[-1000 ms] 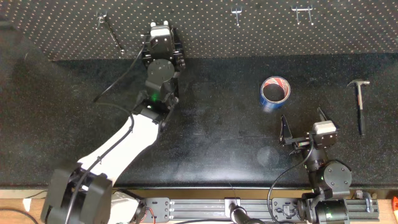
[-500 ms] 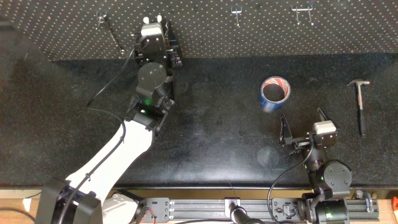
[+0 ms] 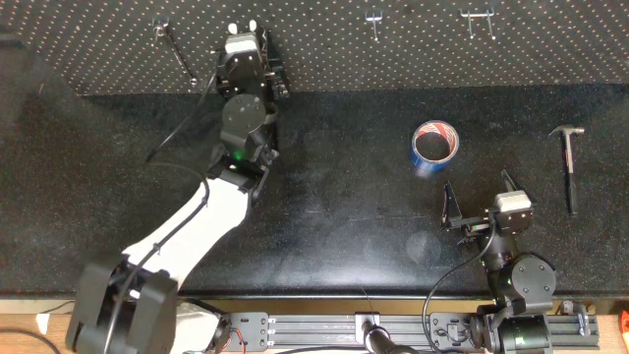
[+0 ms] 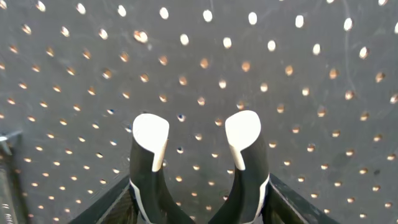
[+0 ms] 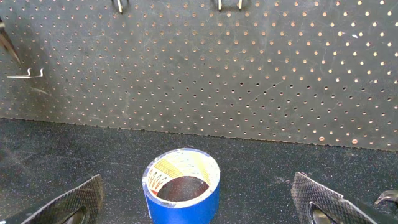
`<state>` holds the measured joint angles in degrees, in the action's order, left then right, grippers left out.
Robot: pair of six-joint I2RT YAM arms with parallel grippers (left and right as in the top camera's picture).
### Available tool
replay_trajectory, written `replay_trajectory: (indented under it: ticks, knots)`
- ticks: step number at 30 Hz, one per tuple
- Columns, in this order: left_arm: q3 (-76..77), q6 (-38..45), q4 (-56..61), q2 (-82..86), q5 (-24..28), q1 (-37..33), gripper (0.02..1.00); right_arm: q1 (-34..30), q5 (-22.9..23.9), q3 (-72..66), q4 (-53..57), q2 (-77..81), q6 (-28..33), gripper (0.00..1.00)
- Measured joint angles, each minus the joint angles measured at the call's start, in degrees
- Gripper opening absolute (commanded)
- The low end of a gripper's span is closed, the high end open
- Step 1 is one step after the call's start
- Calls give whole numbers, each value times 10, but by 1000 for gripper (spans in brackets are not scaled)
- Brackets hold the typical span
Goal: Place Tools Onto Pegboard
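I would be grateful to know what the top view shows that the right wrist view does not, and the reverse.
Against the right wrist view, the top view adds the left gripper, holding a black-and-white-handled tool at the pegboard, and the hammer's handle lying on the table. The right wrist view adds the yellowish inner wall of the blue tape roll. Both share that tape roll, the pegboard's hooks and the open right tool.

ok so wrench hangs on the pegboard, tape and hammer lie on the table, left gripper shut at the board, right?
No: the left gripper is partly open, holding a black-and-white-handled tool before the pegboard, per the left wrist view. The wrench does hang there; tape and hammer lie on the table.
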<state>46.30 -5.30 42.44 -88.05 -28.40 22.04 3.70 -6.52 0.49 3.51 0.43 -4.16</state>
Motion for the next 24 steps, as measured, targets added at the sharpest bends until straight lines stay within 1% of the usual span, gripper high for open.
replay_trajectory:
  ticks: [5, 8, 12, 15, 20, 23, 24]
  knots:
    - [0, 0, -11, -23, 4, 0, 29, 0, 0, 0, 0, 0, 0, 987]
    - [0, 0, -21, -38, 16, 0, 29, 0, 0, 0, 0, 0, 0, 987]
    - [0, -6, -64, -39, 30, 0, 29, 0, 0, 0, 0, 0, 0, 987]
    - [0, -11, -84, -39, 32, -3, 27, 0, 0, 0, 0, 0, 0, 987]
    - [0, -11, -86, -48, 34, -17, 29, 0, 0, 0, 0, 0, 0, 987]
    - [0, -12, -85, -63, 50, -20, 29, 0, 0, 0, 0, 0, 0, 987]
    - [0, -13, -80, -67, 64, -21, 29, 0, 0, 0, 0, 0, 0, 987]
